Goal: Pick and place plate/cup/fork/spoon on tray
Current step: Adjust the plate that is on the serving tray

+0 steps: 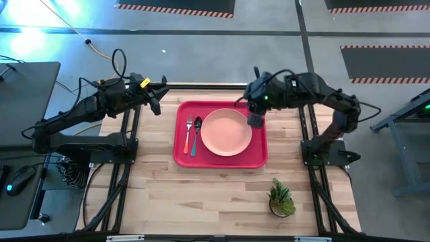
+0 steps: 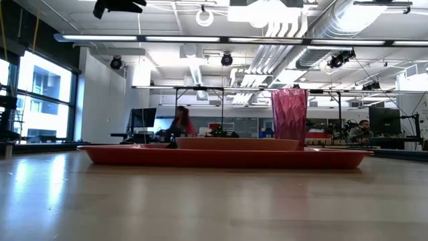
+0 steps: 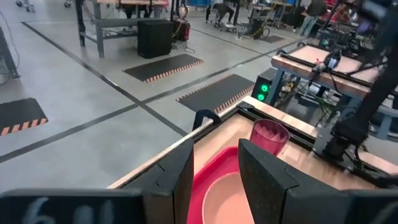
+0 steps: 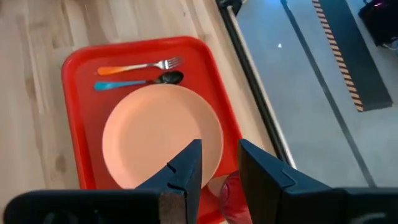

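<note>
Right jaws spread above cup on tray; left jaws spread, idle; no legible writing.

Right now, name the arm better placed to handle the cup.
Right. Its tool hangs directly above the cup, open, at the tray's far right corner. The left tool waits off the tray's left side.

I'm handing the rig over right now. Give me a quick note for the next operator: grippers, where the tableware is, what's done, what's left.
Left gripper: open, empty, raised beside the tray's far left corner.
Right gripper: open, high above the cup at the tray's far right corner.
Plate: centre of tray. Fork and spoon: side by side on the tray, left of the plate.
Done: all four items look placed.
Left: move the right arm away.
</note>
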